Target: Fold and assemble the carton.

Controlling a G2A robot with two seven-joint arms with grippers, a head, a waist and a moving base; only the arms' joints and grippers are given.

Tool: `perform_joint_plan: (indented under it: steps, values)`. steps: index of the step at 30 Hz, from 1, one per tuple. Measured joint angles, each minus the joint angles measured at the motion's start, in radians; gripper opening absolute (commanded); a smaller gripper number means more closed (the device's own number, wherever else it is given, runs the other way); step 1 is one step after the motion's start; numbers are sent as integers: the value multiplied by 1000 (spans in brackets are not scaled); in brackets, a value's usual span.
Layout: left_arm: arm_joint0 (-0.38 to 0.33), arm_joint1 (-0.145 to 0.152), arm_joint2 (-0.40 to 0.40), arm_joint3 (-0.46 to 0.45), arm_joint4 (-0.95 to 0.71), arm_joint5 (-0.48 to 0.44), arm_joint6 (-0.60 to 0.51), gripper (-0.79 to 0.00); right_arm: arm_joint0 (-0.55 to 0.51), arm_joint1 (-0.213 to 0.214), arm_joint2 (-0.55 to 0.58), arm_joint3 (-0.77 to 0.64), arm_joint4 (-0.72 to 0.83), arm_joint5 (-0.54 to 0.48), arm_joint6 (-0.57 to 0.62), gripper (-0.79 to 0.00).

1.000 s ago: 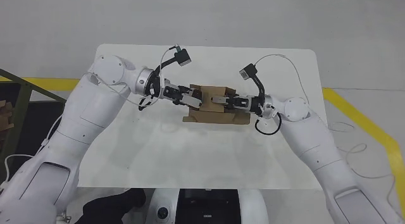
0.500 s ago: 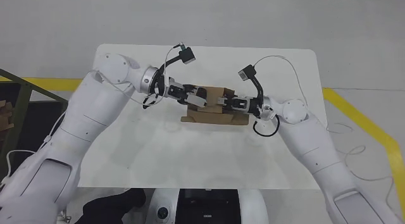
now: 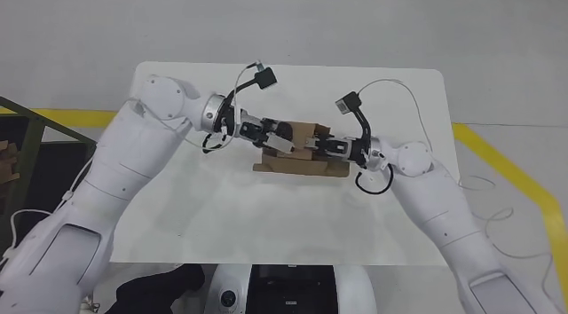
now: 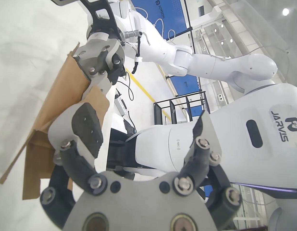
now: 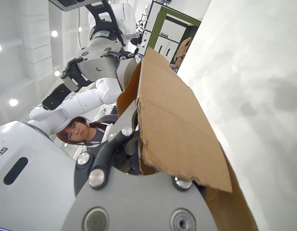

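- One carton [image 3: 297,163] sat at the middle of the table [image 3: 222,216].
- Right gripper [image 3: 315,144] pinched its flap; left gripper [image 3: 282,135] spread, one finger against cardboard.
- Judged light, bendy, tear-prone: hold near creases.

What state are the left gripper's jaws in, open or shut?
Open. In the left wrist view the left gripper has its jaws wide apart with nothing between them; the carton lies outside them.
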Motion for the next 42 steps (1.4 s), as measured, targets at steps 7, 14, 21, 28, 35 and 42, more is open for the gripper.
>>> perform_joint_plan:
  steps: [7,14,21,28,35,42]
  values:
    - [56,21,-78,-5,-63,-10,-2,0,-21,9,35,-8,25,-16,4,-785]
    - [83,30,-106,14,-67,-8,-4,0,-53,22,68,-50,23,-14,18,-785]
    - [75,27,-101,35,-37,-6,22,0,-73,27,55,-102,-15,10,42,-785]
    - [66,23,-92,35,-18,3,35,0,-75,24,25,-132,-40,11,55,-785]
    - [61,19,-83,30,-20,11,28,0,-63,19,-5,-133,-36,15,68,-785]
    - [50,15,-71,25,-23,19,18,0,-47,14,-30,-129,-40,19,73,-785]
